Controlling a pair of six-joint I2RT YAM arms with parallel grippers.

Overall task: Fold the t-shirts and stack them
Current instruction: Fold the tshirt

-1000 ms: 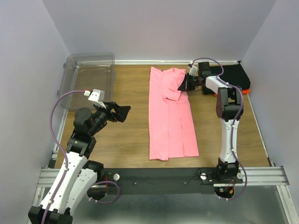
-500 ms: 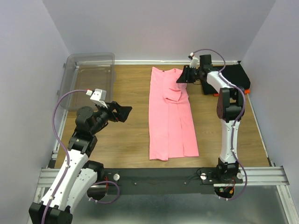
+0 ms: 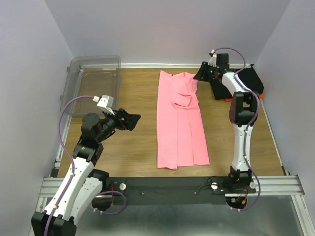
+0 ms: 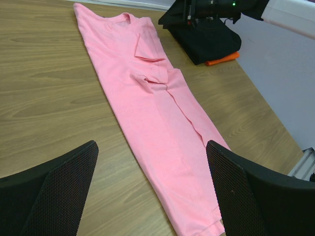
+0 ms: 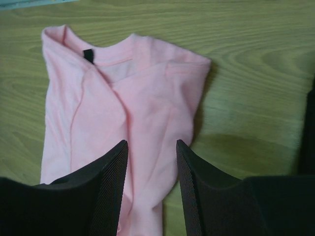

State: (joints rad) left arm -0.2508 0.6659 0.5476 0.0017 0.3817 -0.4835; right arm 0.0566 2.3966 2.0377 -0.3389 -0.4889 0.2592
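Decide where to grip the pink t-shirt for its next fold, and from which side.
Probably the far shoulder corner of the pink t-shirt, approached from the right. It lies flat as a long narrow strip, collar at the far end, so lifting that end folds it over lengthwise.

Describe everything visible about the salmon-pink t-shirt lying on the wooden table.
The salmon-pink soft cloth t-shirt lies flat on the wooden table, folded lengthwise into a long narrow strip, collar toward the far wall, hem toward the arms. A small dark neck label shows inside the collar. One sleeve is folded onto the body, slightly wrinkled. Only the table touches it; the right tool hovers open near the collar end.
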